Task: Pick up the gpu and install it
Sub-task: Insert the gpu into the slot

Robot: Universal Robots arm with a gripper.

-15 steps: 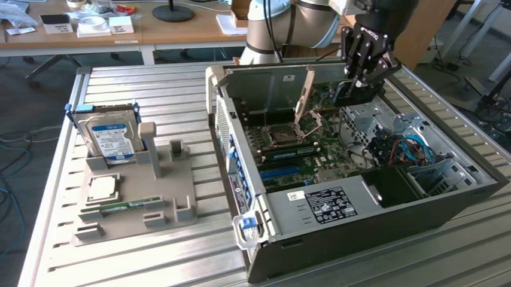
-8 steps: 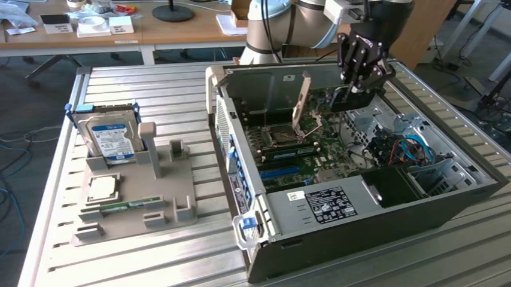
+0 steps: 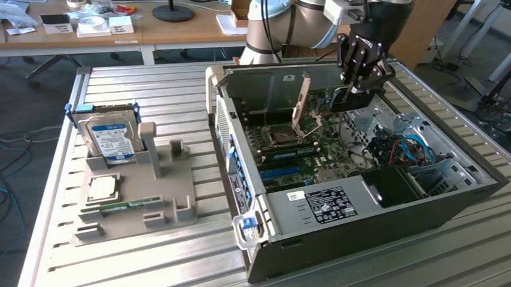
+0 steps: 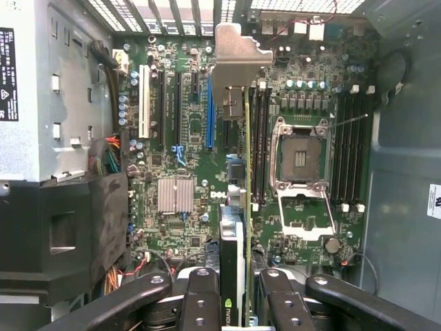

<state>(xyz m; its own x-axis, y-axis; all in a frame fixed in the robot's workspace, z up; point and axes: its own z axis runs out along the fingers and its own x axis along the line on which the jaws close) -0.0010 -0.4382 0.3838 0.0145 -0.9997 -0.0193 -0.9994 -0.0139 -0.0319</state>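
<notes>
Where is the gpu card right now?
The gpu is clamped between the fingers, held edge-on over the green motherboard inside the open computer case, right of centre in the exterior view.

Silver-grey arm, black gripper
Smooth rounded tubes form the arm; the gripper is made of black linked bars (round screw holes dot each one).

My slatted metal table carries 2 things, set apart: a grey parts holder and an open computer case.
</notes>
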